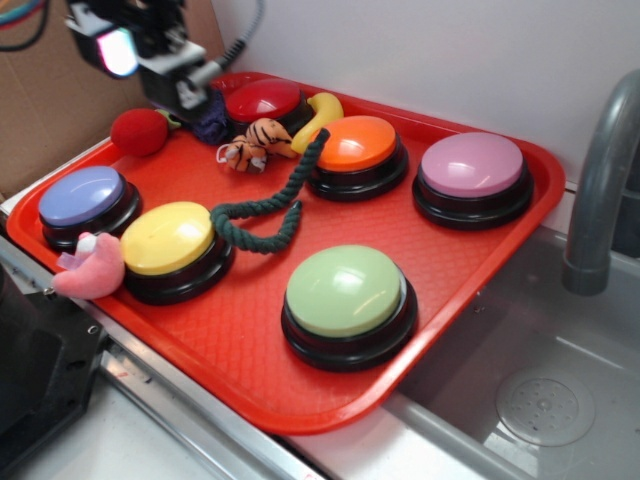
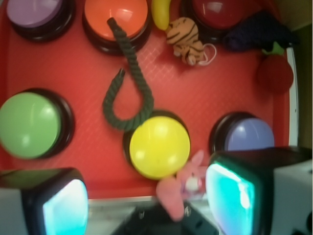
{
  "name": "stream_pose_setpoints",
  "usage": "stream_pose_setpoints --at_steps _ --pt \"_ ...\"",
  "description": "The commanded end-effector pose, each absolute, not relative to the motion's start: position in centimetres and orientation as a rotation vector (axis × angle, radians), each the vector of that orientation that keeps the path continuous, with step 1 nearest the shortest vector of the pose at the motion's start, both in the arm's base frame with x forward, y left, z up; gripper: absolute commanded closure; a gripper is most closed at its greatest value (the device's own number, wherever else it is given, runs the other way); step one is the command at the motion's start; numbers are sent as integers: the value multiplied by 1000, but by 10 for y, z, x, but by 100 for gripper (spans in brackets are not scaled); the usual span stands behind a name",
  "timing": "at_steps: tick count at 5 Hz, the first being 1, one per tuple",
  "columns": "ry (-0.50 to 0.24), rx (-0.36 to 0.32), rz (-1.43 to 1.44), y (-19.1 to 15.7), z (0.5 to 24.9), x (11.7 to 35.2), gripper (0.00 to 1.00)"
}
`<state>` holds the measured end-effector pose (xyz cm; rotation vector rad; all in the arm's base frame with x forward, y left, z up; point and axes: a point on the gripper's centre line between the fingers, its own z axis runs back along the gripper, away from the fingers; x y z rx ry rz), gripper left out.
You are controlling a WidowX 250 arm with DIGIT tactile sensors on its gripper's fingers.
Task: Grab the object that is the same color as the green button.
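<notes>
Inspector A: Taken left to right from the yellow button [image 2: 159, 146]: the green button [image 2: 28, 125] is seated to its left, and the dark green rope [image 2: 129, 83] is looped against its upper edge, one end draped onto the orange button [image 2: 116, 17].

Inspector B: The gripper [image 2: 146, 205] is held high, jaws spread, nothing pinched. A survey position is judged likely; the rope is not yet approached.

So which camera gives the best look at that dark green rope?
The wrist view. It looks straight down on the rope, showing its whole hook shape from the orange button round to the yellow button. The exterior view shows the rope too, only slanted and smaller.
</notes>
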<state>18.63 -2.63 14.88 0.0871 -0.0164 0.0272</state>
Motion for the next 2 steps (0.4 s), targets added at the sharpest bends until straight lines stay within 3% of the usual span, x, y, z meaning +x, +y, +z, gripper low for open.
stream_pose_setpoints --at_steps 1,2 --pt "-12 52 93 -26 84 221 0" --pt "-19 37 150 -23 51 226 0"
